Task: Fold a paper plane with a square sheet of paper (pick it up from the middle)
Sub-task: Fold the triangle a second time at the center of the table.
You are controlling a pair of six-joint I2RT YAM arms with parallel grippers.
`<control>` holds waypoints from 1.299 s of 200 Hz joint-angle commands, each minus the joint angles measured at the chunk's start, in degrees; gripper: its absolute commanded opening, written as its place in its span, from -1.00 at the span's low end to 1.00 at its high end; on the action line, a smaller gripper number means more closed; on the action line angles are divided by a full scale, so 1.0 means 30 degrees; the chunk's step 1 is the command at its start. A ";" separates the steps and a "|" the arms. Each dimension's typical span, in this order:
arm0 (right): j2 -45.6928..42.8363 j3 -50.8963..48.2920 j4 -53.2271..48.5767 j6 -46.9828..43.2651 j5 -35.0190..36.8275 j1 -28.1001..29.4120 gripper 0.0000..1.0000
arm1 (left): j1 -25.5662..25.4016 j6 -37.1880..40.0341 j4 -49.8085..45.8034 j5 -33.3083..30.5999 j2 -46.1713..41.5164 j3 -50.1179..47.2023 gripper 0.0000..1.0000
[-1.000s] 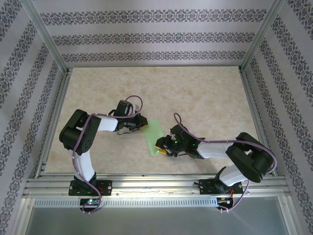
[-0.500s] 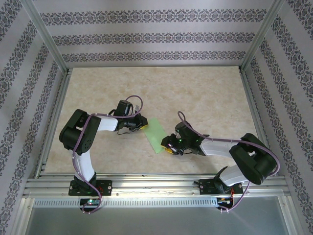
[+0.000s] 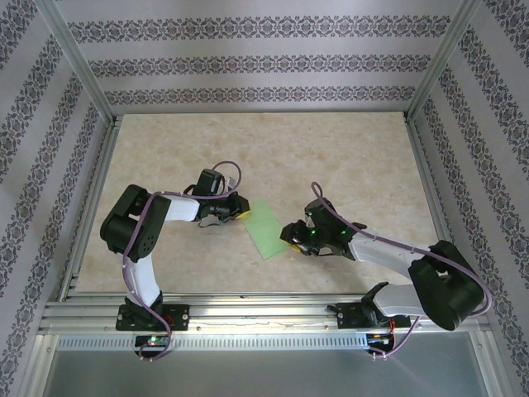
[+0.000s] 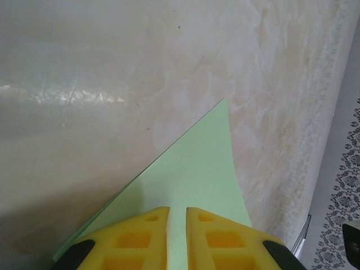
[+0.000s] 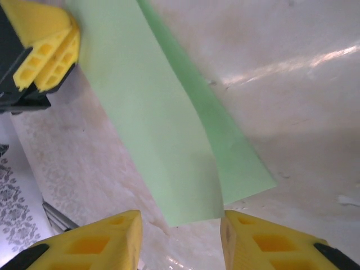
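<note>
The pale green sheet of paper (image 3: 266, 230) lies on the table as a long folded strip of two layers, with the upper layer bowed up (image 5: 163, 129). My left gripper (image 3: 242, 212) stands slightly open over its far left end, and the paper runs out from under the yellow fingertips (image 4: 197, 169). My right gripper (image 3: 287, 236) stands open just off the strip's near right end. In the right wrist view the paper's edge lies ahead of the right gripper (image 5: 181, 220), between the lines of the two fingers, with its corner at the tip of the right-hand one. The left gripper (image 5: 48, 56) shows at that view's top left.
The beige marbled tabletop (image 3: 347, 157) spreads wide behind and to both sides of the paper. An aluminium frame rail (image 3: 248, 302) runs along the near edge, and patterned walls (image 3: 248, 66) close in the back and sides.
My right gripper has drawn back to the right, off the paper's near end, and its jaws have widened a little. The left gripper and its end of the paper have stayed put.
</note>
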 commanded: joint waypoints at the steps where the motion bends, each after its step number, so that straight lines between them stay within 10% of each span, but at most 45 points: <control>1: -0.0393 -0.0206 -0.1091 -0.0805 0.0659 -0.0325 -0.15 | 0.0194 0.0541 -0.1549 0.0020 0.0507 0.0106 -0.70; 260: 0.2474 0.0758 0.0930 -0.0313 -0.1295 -0.0521 -0.28 | 0.0192 0.0395 -0.1430 0.0138 0.0471 0.0170 -0.71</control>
